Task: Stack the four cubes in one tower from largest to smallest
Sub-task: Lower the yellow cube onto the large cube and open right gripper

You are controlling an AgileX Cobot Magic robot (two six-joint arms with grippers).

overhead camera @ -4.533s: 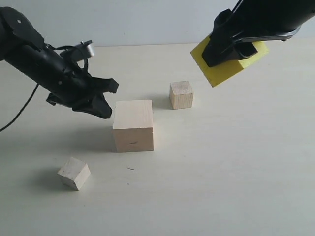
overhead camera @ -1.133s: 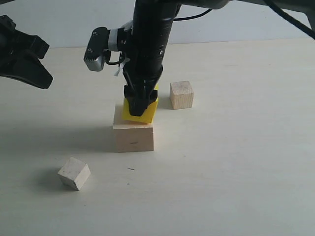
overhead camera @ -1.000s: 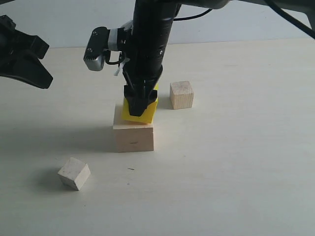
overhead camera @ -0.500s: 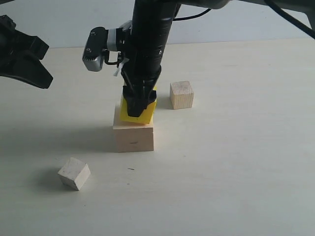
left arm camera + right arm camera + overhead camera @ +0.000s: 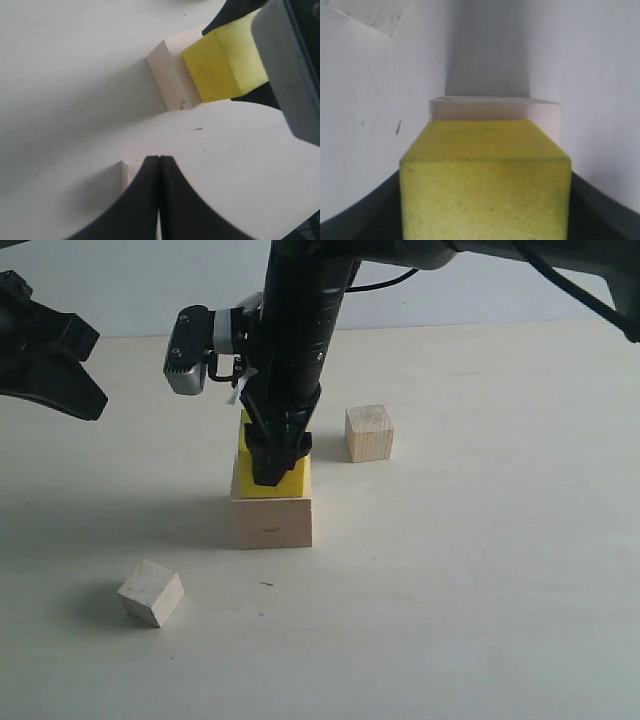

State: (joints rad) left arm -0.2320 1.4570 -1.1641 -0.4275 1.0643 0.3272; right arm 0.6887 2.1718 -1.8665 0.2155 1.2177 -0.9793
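The large pale cube (image 5: 272, 522) with a small dark mark stands mid-table. On its top sits the yellow cube (image 5: 258, 483), level and towards the left side, with my right gripper (image 5: 272, 465) shut on it from above. The right wrist view shows the yellow cube (image 5: 485, 170) between the black fingers of my right gripper (image 5: 485, 210), with the pale cube (image 5: 495, 107) under it. The tan cube (image 5: 368, 432) stands behind and to the right. The smallest whitish cube (image 5: 151, 592) lies front left. My left gripper (image 5: 93, 408) hangs shut and empty at the far left; its tips (image 5: 159, 159) partly hide the whitish cube (image 5: 126, 175).
The right arm reaches across the middle, and its grey wrist camera (image 5: 190, 350) sticks out to the left above the stack. A small dark speck (image 5: 265, 584) marks the table in front of the pale cube. A pale wall runs behind the table's far edge.
The right gripper has carried the yellow cube left and down from the air and turned it from tilted to level on the large cube. The left arm has moved up and to the left.
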